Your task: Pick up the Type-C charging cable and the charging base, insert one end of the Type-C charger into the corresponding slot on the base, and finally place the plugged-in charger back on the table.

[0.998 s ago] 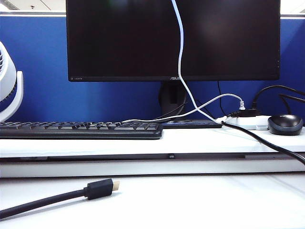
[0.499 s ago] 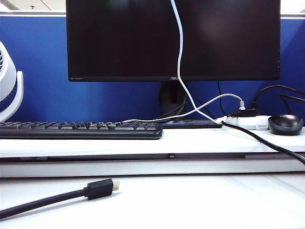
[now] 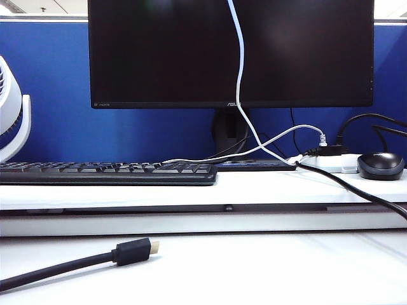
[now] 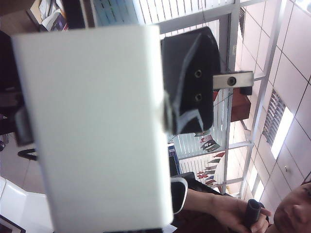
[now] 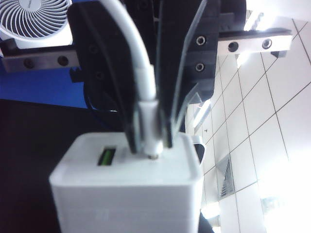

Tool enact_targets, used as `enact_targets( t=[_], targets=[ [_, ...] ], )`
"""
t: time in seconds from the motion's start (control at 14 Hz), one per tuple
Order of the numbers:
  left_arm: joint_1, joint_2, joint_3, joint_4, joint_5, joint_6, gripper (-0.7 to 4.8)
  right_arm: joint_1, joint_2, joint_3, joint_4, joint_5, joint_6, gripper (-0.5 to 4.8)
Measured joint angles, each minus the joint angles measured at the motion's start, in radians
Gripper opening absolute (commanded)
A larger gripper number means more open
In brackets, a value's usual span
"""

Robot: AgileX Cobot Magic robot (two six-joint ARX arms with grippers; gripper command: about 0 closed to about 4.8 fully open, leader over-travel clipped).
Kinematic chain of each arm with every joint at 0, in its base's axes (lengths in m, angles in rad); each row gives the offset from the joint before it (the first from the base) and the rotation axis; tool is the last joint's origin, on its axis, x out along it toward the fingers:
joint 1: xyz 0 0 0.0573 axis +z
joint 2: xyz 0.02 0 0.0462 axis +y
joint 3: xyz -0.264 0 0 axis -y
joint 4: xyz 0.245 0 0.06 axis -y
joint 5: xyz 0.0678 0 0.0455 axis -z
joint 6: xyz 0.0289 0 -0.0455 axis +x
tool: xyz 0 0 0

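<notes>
My left gripper point(image 4: 95, 114) is shut on the charging base point(image 4: 97, 126), a white block that fills the left wrist view, with one black finger point(image 4: 187, 82) against its side. The right wrist view shows the right gripper point(image 5: 149, 138) shut on the white plug of the Type-C charging cable point(image 5: 141, 77). The plug's metal tip meets the port face of the charging base point(image 5: 126, 189), beside a green-lined slot; how deep it sits is unclear. The exterior view shows neither gripper, only the Type-C charging cable point(image 3: 240, 76) hanging from above down to the table's ledge point(image 3: 191, 190).
A thick black cable with a gold-tipped plug point(image 3: 137, 251) lies on the lower table surface. On the ledge are a keyboard point(image 3: 108, 173), a monitor point(image 3: 229, 51), a power strip point(image 3: 327, 164), a mouse point(image 3: 380, 165) and a fan point(image 3: 13, 114). A person's hand point(image 4: 233, 208) shows behind.
</notes>
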Motion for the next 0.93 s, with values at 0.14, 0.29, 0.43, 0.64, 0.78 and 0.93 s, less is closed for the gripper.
enact_targets(
  t=[0.14,0.29,0.43,0.64,0.78,0.93],
  targets=[
    [0.0,0.0,0.0,0.0,-0.034,0.004,-0.06,0.0,0.001,0.0,0.003,0.024,0.0,-0.01],
    [-0.001,-0.001,0.0,-0.002,-0.068,0.012,-0.06,0.0,0.002,0.0,0.008,0.037,-0.004,-0.01],
    [-0.002,-0.003,0.001,-0.005,-0.111,0.018,-0.06,0.006,0.002,0.002,0.012,0.076,-0.007,-0.01],
    [-0.003,-0.007,0.001,-0.047,-0.186,0.05,-0.06,0.01,0.008,0.002,0.021,0.105,-0.009,-0.01],
    [-0.002,-0.01,0.002,-0.072,-0.2,0.072,-0.06,0.04,0.01,0.002,0.021,0.15,-0.011,-0.01],
    [-0.003,-0.011,0.004,-0.072,-0.19,0.076,0.19,0.044,0.01,0.002,0.02,0.153,-0.012,-0.01]
  ],
)
